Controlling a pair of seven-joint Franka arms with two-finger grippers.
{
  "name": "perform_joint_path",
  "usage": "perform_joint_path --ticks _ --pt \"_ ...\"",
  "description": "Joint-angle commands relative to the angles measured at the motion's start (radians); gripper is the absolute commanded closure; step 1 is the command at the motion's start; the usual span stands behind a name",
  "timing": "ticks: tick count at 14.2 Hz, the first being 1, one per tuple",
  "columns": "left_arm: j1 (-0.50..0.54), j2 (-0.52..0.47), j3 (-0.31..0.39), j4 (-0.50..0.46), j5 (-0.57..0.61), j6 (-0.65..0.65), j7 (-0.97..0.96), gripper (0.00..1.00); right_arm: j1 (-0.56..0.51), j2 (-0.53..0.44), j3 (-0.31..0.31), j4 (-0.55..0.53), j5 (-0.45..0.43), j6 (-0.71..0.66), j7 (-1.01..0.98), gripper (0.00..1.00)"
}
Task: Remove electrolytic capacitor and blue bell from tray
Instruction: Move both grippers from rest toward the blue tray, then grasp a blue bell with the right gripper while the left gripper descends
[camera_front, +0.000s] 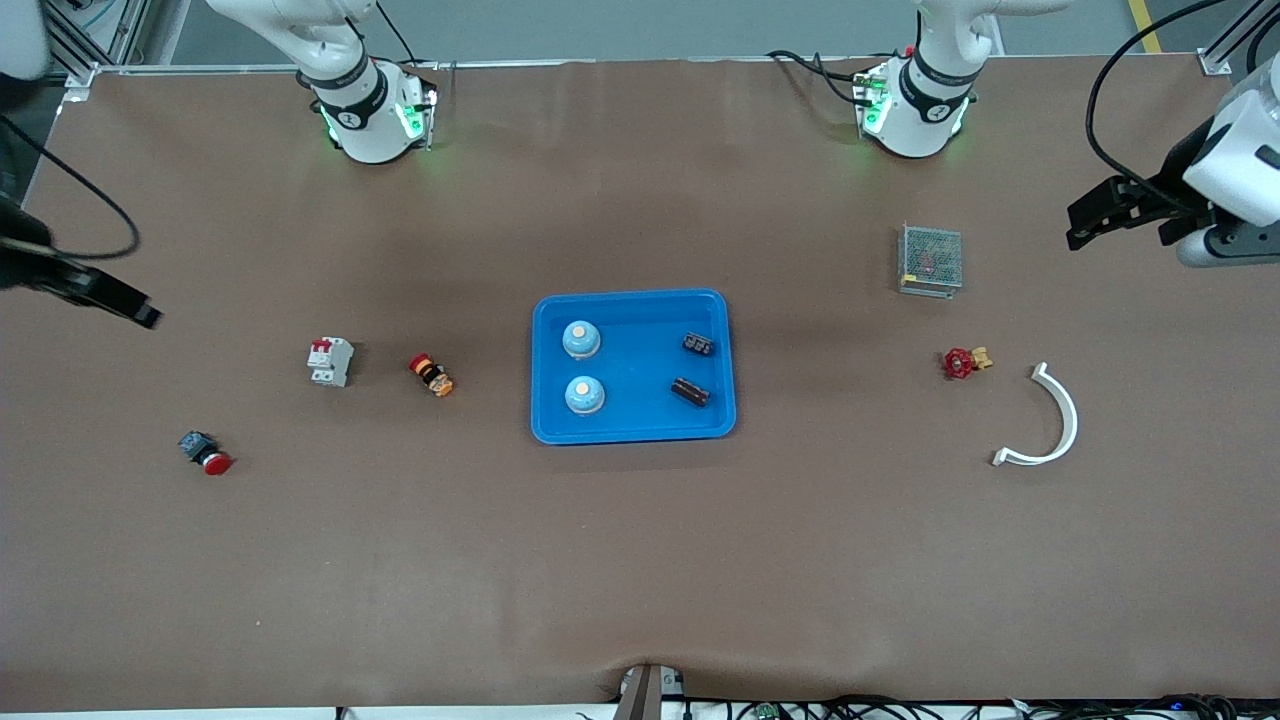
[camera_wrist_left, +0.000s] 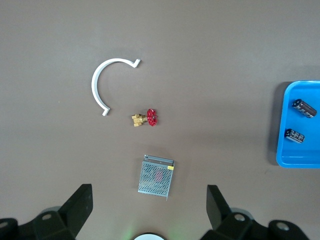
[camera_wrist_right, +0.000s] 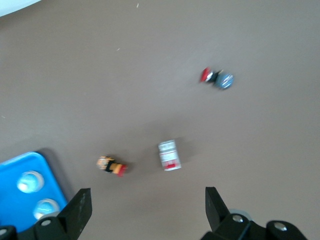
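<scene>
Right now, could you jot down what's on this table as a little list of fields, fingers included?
tray: blue tray, mid-table
in tray: two bells toward the right arm's end, two capacitors toward the left arm's
loose parts: circuit breaker, red push button, metal mesh box, red valve, white curved clip
left gripper: fingers open, holding nothing
right gripper: fingers open, holding nothing

Even, bright overhead light, faint soft shadows, front and left wrist views crisp, right wrist view motion-blurred.
</scene>
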Motion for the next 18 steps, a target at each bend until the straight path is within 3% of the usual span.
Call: perform_joint_path --ticks 1,4,6,9,13,18 --pt "-0.018 0.037 -0.02 0.011 0.008 -0.03 -0.061 0.0 -0.006 -0.033 -0.006 -0.148 0.095 0.072 0.106 0.0" --pt "-0.018 0.04 -0.075 -0.029 0.012 -0.032 -0.155 0.0 0.032 -0.047 0.003 -0.194 0.095 0.098 0.337 0.0" --pt "-0.02 0.043 -0.103 -0.061 0.012 -0.026 -0.222 0.0 0.117 -0.044 0.003 -0.206 0.095 0.124 0.524 0.0" --pt "-0.02 0.057 -0.152 -0.098 0.014 0.013 -0.322 0.0 0.291 -0.028 0.001 -0.283 0.059 0.268 0.811 0.0" --pt "-0.02 0.104 -0.227 -0.153 0.009 0.071 -0.5 0.0 0.456 0.122 0.003 -0.292 -0.033 0.36 1.121 0.0" --pt "-0.021 0.153 -0.317 -0.214 0.008 0.173 -0.693 0.0 0.558 0.298 0.003 -0.263 -0.035 0.541 1.347 0.0"
